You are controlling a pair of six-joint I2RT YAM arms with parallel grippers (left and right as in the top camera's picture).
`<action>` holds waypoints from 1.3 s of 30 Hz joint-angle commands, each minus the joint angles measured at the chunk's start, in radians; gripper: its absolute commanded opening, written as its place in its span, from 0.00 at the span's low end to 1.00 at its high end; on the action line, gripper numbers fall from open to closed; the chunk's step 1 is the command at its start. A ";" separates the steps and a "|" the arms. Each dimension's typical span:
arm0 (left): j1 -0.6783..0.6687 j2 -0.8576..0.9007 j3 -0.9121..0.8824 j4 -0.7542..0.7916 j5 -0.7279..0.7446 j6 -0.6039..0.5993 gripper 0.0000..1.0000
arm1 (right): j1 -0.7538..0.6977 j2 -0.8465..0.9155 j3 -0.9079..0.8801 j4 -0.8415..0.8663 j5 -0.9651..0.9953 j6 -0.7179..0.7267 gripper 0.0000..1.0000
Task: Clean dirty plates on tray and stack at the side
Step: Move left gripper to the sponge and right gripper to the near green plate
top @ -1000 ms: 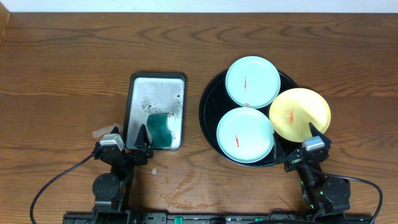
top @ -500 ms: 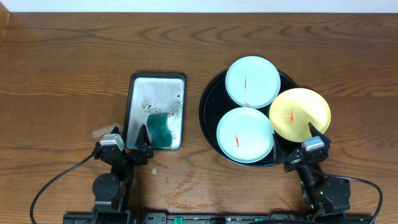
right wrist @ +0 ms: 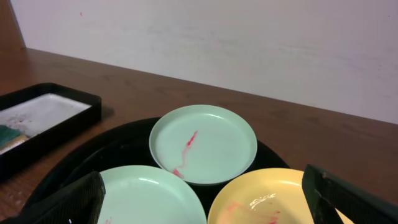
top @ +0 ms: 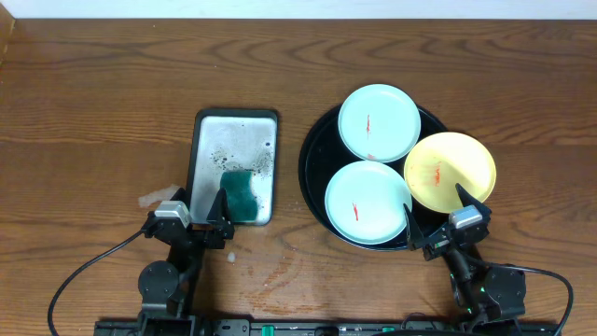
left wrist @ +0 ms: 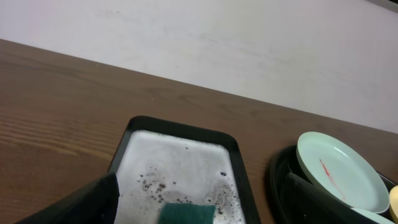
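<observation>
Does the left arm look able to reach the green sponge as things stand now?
Probably yes. The left claw is open close before the green sponge, which lies uncovered in the silver tray; nothing stands between them.

No lettering, label, brand, number or sign can be read in any view. The only marks are thin red smears on the plates [top: 378,122], which form no characters, and dark specks on the silver tray [top: 233,131].
</observation>
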 commanded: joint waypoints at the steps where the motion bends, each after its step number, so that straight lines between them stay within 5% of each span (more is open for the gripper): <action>1: -0.005 -0.008 -0.007 -0.003 0.017 0.013 0.84 | -0.012 -0.006 -0.002 0.000 -0.018 -0.009 0.99; 19: -0.005 -0.008 -0.005 -0.038 0.018 -0.036 0.84 | -0.012 -0.006 -0.002 0.019 -0.086 -0.004 0.99; 27: -0.005 0.003 0.106 -0.052 0.073 -0.043 0.84 | -0.012 0.015 0.047 0.035 -0.144 0.276 0.99; 39: -0.005 0.461 0.677 -0.476 0.121 -0.027 0.84 | -0.012 0.541 0.627 -0.342 -0.159 0.241 0.99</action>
